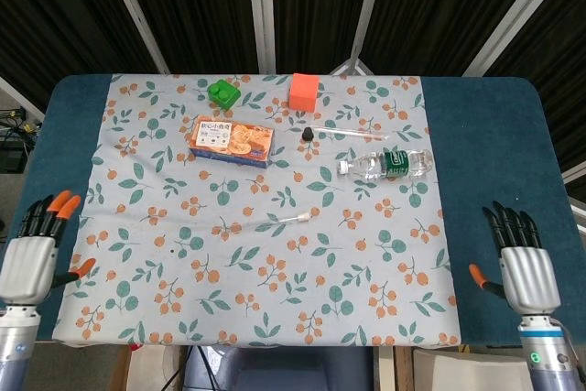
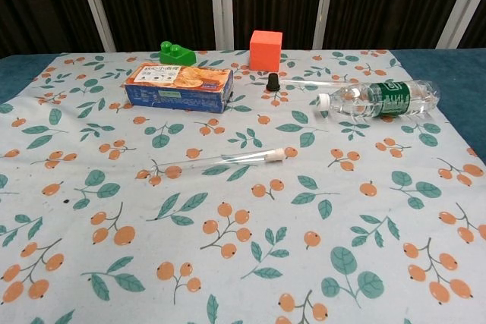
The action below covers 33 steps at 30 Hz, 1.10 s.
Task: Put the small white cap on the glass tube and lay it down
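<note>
The capped tube (image 2: 222, 159) lies flat mid-cloth (image 1: 385, 290), cap (image 2: 278, 153) on its right end. Left hand (image 1: 27, 258) and right hand (image 1: 524, 267) hang empty, fingers spread, off the near corners. Best leave the tube undisturbed.

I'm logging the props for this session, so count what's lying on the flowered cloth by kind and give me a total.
Glass tubes: 2, one with a white cap, one with a black cap
Plastic bottles: 1
Cracker boxes: 1
Orange cubes: 1
Green blocks: 1
Total: 6
</note>
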Each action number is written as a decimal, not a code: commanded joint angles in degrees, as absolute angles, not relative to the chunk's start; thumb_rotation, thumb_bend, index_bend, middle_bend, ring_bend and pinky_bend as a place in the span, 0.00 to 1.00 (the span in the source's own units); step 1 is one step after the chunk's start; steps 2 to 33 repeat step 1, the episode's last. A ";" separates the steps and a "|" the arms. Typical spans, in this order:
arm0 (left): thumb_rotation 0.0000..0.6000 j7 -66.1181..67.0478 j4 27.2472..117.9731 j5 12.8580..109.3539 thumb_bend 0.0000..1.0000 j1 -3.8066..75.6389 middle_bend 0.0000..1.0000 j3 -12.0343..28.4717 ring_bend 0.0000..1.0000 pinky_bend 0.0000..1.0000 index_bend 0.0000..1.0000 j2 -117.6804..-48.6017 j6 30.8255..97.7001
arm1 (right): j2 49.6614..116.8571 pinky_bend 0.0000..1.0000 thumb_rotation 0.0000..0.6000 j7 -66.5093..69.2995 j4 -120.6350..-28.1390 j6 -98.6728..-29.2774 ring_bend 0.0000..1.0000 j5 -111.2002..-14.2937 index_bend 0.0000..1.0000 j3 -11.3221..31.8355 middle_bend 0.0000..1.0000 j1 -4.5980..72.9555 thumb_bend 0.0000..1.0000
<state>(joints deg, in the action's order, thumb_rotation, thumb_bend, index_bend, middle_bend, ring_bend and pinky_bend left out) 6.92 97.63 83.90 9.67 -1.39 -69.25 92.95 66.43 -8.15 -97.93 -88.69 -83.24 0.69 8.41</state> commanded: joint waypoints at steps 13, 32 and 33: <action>1.00 3.63 95.89 85.60 0.14 6.74 0.04 -2.54 0.00 0.00 0.07 -67.23 96.50 | 66.37 0.00 1.00 -6.08 -95.73 -91.56 0.00 -84.86 0.00 0.47 0.00 6.31 0.29; 1.00 3.63 95.89 85.60 0.14 6.74 0.04 -2.54 0.00 0.00 0.07 -67.23 96.50 | 66.37 0.00 1.00 -6.08 -95.73 -91.56 0.00 -84.86 0.00 0.47 0.00 6.31 0.29; 1.00 3.63 95.89 85.60 0.14 6.74 0.04 -2.54 0.00 0.00 0.07 -67.23 96.50 | 66.37 0.00 1.00 -6.08 -95.73 -91.56 0.00 -84.86 0.00 0.47 0.00 6.31 0.29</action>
